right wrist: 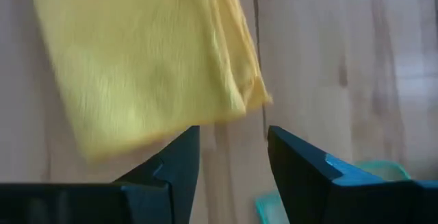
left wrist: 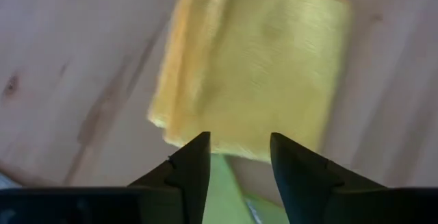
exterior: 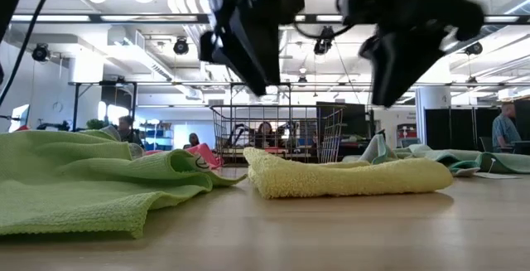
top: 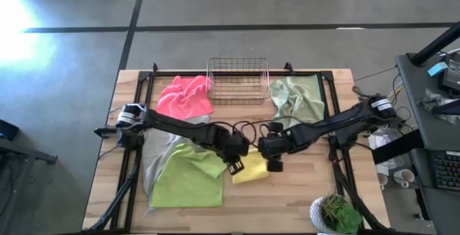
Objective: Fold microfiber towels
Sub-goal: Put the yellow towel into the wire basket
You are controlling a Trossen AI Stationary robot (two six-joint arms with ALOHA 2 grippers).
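High view: the left hand (top: 235, 166) and right hand (top: 274, 164) sit over the middle of the surface (top: 302, 192), flanking the folded yellow towel (top: 251, 170); low view: both hands hang above the towel, which lies flat to the right of the lime towel (exterior: 83, 180), in front of the basket (exterior: 277, 134); wrist views: each hand's fingers are apart and empty.

A light wooden table (top: 302, 192) carries everything. At its middle lies a folded yellow towel (top: 251, 170), with a lime green towel (top: 187, 181) spread to its left over a light grey towel (top: 154, 164). Farther back sit a hot pink towel (top: 185, 97), a copper wire basket (top: 238, 81) and a pale sage green towel (top: 298, 100). A potted plant (top: 336, 213) stands at the near right edge.
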